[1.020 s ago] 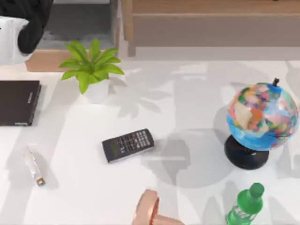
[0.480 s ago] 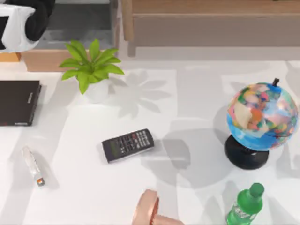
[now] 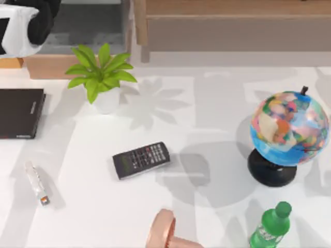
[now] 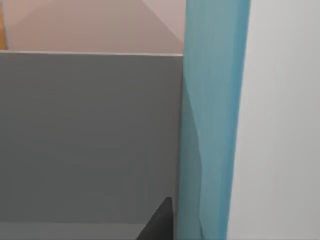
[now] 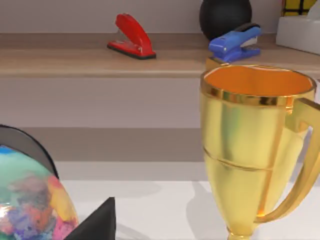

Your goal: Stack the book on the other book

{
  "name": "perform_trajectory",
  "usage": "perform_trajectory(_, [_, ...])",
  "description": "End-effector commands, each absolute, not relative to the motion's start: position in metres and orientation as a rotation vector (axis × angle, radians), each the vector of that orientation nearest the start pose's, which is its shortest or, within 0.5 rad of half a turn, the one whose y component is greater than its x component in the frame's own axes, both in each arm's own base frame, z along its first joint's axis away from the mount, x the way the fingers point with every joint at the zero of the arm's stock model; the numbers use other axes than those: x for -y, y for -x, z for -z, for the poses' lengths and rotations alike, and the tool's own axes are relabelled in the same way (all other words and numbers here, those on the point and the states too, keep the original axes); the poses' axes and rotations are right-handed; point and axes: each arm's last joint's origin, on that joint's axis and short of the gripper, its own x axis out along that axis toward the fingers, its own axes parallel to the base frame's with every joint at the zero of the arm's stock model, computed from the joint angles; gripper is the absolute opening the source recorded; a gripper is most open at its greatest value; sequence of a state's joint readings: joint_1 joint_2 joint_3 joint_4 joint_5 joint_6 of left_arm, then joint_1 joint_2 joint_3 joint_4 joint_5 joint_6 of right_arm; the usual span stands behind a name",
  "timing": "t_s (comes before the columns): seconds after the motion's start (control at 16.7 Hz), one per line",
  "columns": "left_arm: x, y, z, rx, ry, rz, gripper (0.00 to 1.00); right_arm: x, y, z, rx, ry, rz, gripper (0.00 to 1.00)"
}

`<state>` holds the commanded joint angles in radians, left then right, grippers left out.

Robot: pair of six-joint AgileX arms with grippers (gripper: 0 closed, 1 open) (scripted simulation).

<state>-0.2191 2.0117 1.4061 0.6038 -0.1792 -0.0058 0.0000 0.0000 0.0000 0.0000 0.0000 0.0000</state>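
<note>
Teal book: a tall teal band close to the left wrist camera, apparently still standing in its place, with the left gripper at it; the grip itself is hidden, so cannot tell whether its fingers clamp it.

Black book: flat at the table's far left edge, nothing on it. Left arm sits at the far left corner, beyond that book.

Judgement: pickup seemingly not yet done; lifting, carrying over, lowering and release remain.

Nearby: plant, calculator. Right arm parked by the globe and gold trophy; finger state cannot tell.
</note>
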Motion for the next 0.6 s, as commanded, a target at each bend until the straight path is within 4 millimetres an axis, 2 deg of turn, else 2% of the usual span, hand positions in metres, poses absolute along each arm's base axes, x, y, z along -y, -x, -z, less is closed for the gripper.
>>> perform_trajectory(0.36, [0.0921,-0.4632,-0.2477,-0.005,0.019,0.017,0.02,0.0012,-0.1057,-0.1600,0.000,0.000,0.000,1.00])
perform_trajectory(0.6, [0.0921,-0.4632,-0.2477,-0.005,0.019,0.017,0.00,0.0012,-0.1057,-0.1600,0.000,0.000,0.000,1.00])
